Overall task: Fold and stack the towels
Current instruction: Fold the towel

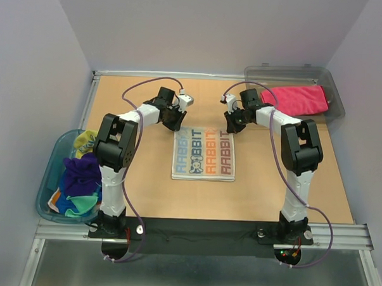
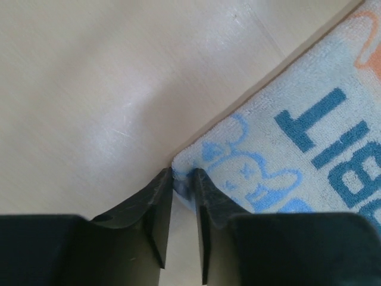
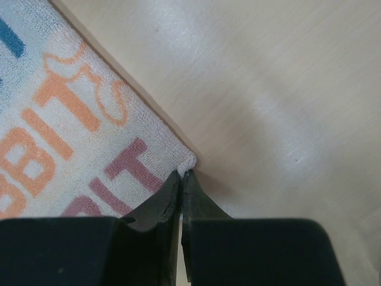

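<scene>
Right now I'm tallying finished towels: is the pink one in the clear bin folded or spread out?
Folded, it seems: the pink towel lies as a compact thick rectangle inside the clear bin. How many layers it has cannot be told from overhead.
</scene>
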Controlling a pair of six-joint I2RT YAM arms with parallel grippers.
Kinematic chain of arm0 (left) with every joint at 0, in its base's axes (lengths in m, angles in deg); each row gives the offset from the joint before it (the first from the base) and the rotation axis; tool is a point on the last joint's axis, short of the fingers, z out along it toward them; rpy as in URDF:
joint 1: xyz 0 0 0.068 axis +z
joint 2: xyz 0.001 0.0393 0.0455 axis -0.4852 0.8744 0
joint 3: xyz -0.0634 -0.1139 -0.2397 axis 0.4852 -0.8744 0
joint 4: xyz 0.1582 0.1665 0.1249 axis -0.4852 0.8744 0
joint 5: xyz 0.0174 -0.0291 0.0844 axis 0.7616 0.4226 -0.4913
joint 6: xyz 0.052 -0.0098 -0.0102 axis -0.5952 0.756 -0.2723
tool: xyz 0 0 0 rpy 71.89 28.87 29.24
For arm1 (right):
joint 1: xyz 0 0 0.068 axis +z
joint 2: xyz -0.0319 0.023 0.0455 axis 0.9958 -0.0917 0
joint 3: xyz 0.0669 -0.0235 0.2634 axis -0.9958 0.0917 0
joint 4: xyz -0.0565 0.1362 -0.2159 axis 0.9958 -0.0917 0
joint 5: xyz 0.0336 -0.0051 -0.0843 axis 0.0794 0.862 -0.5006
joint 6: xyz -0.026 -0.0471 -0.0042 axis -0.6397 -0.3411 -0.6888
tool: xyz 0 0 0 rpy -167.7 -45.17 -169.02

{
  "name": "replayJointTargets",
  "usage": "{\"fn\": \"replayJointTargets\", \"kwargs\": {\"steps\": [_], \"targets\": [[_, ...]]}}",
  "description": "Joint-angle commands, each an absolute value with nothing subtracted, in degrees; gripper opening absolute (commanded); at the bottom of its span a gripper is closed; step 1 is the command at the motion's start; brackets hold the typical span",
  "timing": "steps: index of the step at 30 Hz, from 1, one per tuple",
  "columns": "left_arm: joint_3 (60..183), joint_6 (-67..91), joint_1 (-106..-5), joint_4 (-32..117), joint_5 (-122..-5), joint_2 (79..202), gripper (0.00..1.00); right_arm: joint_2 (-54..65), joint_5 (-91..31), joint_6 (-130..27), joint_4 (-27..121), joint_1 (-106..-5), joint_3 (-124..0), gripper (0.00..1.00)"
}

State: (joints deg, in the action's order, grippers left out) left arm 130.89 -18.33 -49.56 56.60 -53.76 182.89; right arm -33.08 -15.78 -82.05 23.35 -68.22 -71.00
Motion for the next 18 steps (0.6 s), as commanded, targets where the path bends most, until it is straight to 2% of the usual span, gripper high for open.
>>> {"fn": "replayJointTargets", "kwargs": {"steps": [1,6,7,18], "targets": [[130.96,-18.31,-49.59,60.39,-55.17,184.84,0.25,-34.6,-16.8,-82.62,18.14,-68.04,-68.91,0.02],[130.78,-18.83,-49.59,59.43,-56.57,182.38,0.07,-32.67,-18.12,-82.27,18.23,-68.13,-70.05,0.01],[130.35,-18.92,-49.59,58.55,-57.1,181.07,0.01,-32.32,-18.64,-82.27,18.23,-68.13,-70.4,0.01],[121.65,-18.84,-49.59,49.32,-58.16,168.24,0.0,-23.54,-21.45,-81.48,18.23,-67.16,-69.53,0.01]]}}
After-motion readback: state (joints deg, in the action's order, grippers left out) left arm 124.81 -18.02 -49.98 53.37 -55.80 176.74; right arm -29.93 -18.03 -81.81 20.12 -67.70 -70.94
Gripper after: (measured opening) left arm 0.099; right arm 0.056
